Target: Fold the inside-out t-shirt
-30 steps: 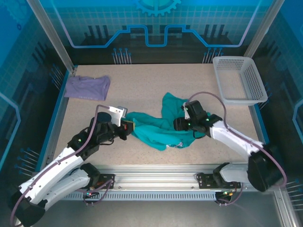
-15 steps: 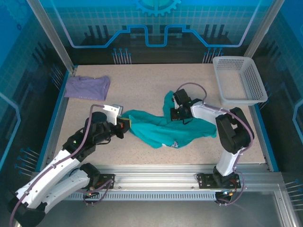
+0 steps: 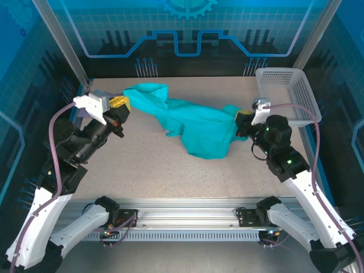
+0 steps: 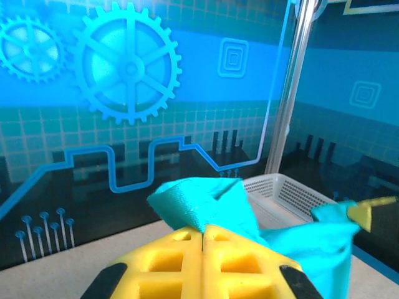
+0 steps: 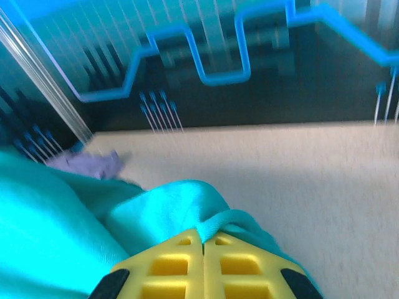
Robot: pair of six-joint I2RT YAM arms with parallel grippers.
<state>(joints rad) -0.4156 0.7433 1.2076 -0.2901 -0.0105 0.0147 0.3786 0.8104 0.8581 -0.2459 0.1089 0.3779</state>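
Left gripper (image 3: pixel 124 103): jaws pressed together, pinching left end of inside-out t-shirt (image 3: pixel 199 128) near far-left table (image 3: pixel 170 170) corner. Shirt stretched between both claws, middle sagging low. Right gripper (image 3: pixel 239 117): jaws clamped on shirt's right end, beside basket (image 3: pixel 296 96). Right wrist view adds lavender shirt (image 5: pixel 87 163) beyond the teal cloth.

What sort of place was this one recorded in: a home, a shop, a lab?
Probably a lab test cell, not a home: a speckled table boxed in by blue panels printed with gears and circuit lines, metal frame posts, and a slotted mounting rail along the near edge.
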